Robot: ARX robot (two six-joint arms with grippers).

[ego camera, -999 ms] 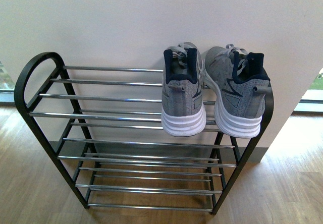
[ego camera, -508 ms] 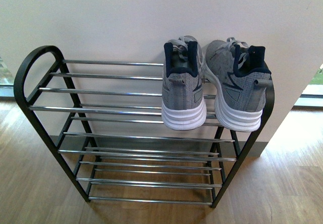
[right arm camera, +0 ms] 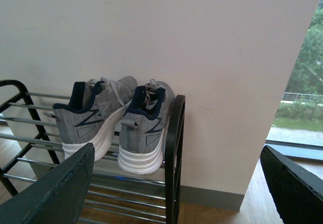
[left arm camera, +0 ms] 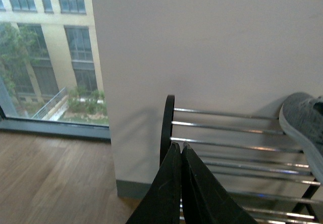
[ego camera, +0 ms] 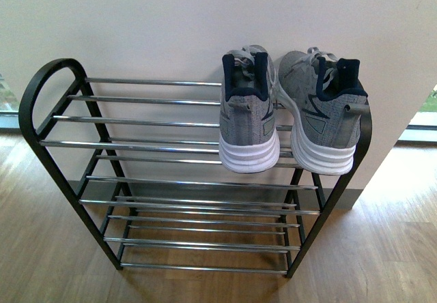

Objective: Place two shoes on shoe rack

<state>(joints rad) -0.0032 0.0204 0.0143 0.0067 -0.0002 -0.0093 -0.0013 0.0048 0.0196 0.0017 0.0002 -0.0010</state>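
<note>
1. The left sneaker and right sneaker sit on the top tier of the rack, at its right end.
2. Both have their toes toward the wall and their dark heel collars toward the front camera. Their white soles jut out past the front rod.
3. They lie side by side and close together. Whether they touch cannot be told.
4. The right sneaker is just beside the rack's black end hoop.
5. The rest of the top tier and the lower tiers show only chrome rods.
6. The rack stands on a wood floor, backed against the wall.
7. The left gripper has its fingers pressed together with nothing between them, near the rack's left end hoop. A window lies beyond.
8. The right gripper is spread wide and holds nothing, with its fingers at either edge of its wrist view, apart from the sneakers.
</note>
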